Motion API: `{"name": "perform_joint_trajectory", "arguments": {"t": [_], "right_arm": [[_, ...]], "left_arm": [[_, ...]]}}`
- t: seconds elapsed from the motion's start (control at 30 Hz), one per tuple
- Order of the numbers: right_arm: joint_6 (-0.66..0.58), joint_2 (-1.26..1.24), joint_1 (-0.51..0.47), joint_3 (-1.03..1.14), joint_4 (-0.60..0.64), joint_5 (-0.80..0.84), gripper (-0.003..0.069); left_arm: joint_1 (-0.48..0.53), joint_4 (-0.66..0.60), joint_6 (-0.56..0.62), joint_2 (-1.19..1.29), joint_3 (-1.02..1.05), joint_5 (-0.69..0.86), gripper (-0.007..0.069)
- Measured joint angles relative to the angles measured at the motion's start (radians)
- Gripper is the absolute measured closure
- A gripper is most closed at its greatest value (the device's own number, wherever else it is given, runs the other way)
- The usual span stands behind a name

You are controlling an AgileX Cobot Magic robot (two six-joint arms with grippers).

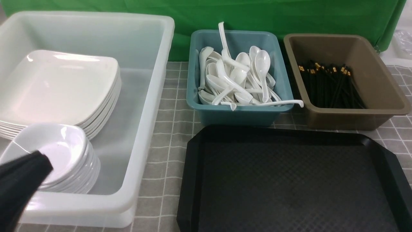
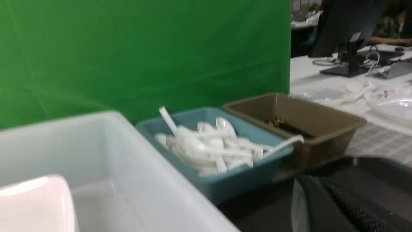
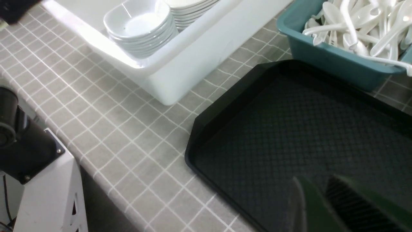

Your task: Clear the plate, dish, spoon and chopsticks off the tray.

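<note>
**Tray emptied; tableware sorted into its containers**

The tray lies at the near right of the desk, its patterned floor bare in every view. The plate tops a stack at the far left of the translucent tub; the dish tops a smaller stack in the tub's near left corner. Which spoon or chopsticks came from the tray cannot be told: spoons fill the teal bin and chopsticks lie in the brown bin, both beyond the tray's far edge. By this evidence the clearing appears complete, with only arm retraction left. The left gripper shows as a dark shape over the dish stack, jaws closed and seemingly empty. The right gripper is blurred above the tray; its jaw width cannot be told. No brand, label or writing is legible.
</note>
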Motion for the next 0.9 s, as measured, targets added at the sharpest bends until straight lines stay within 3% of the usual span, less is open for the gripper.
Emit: {"name": "perform_joint_trajectory", "arguments": {"t": [0.2,0.37,0.47,0.6,0.67,0.77,0.87,0.9], "right_arm": [[0.000,0.000,0.000,0.000,0.000,-0.001,0.0512],[0.002,0.000,-0.002,0.001,0.000,-0.006,0.0498],[0.002,-0.001,-0.055,0.009,0.006,-0.008,0.0491],[-0.046,-0.010,-0.262,0.030,0.027,-0.019,0.0567],[-0.152,-0.038,-0.390,0.076,0.071,-0.067,0.0616],[-0.382,-0.159,-0.652,0.262,0.166,-0.253,0.0641],[-0.466,-0.281,-0.822,0.468,0.224,-0.449,0.0641],[-0.469,-0.288,-0.830,0.482,0.226,-0.449,0.0641]], "left_arm": [[0.000,0.010,0.001,0.000,0.084,-0.004,0.0615],[0.000,0.098,0.001,0.000,0.164,-0.006,0.0615],[0.000,0.118,0.001,0.000,0.192,-0.010,0.0615],[0.000,0.127,0.001,0.000,0.233,-0.010,0.0615],[0.000,0.127,0.001,0.000,0.252,-0.010,0.0615],[0.000,0.129,0.001,0.000,0.286,-0.008,0.0615],[0.000,0.129,0.001,0.000,0.295,0.000,0.0615],[0.000,0.129,0.001,0.000,0.295,0.000,0.0615]]}}
